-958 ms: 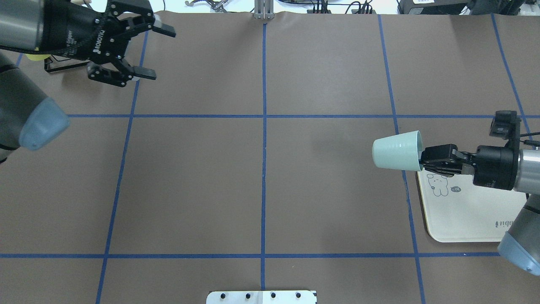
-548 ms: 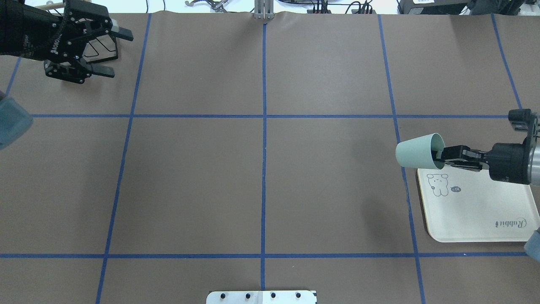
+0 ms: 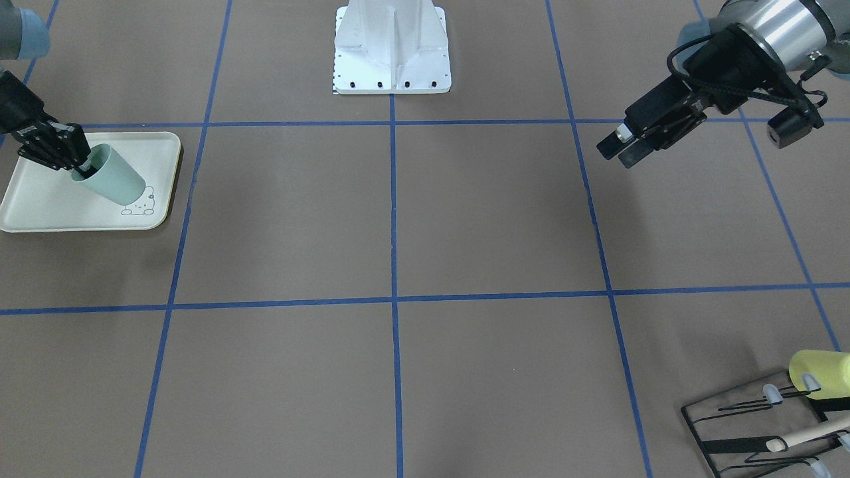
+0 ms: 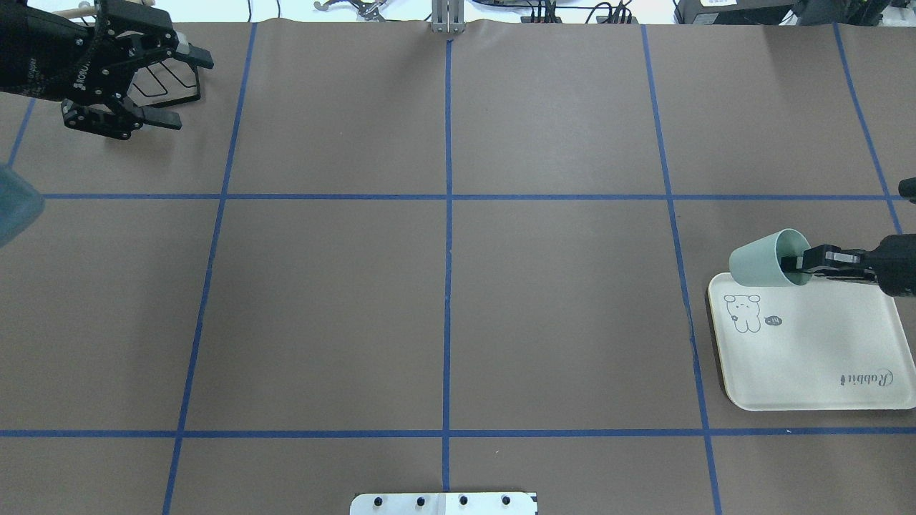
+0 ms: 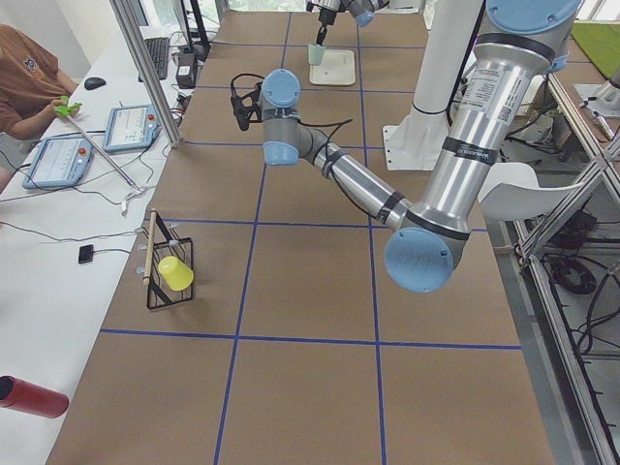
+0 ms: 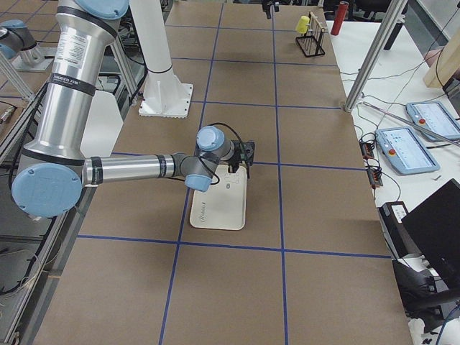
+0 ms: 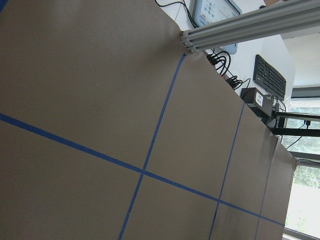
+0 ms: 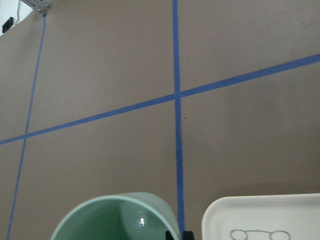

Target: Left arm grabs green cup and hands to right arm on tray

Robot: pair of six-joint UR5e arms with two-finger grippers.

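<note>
I see the right gripper (image 4: 791,263) clamped on the rim of the green cup (image 4: 762,259), tilted above the tray's (image 4: 809,357) rabbit corner; the left gripper (image 4: 184,89) hangs spread and empty, well apart.

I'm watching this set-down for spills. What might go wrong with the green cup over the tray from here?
The right gripper pinches the green cup by its rim, tilted about a third of the way over. Released like this, it would likely topple and roll. The cup hangs by a corner of the tray, so it may catch the rim or land off it.
</note>
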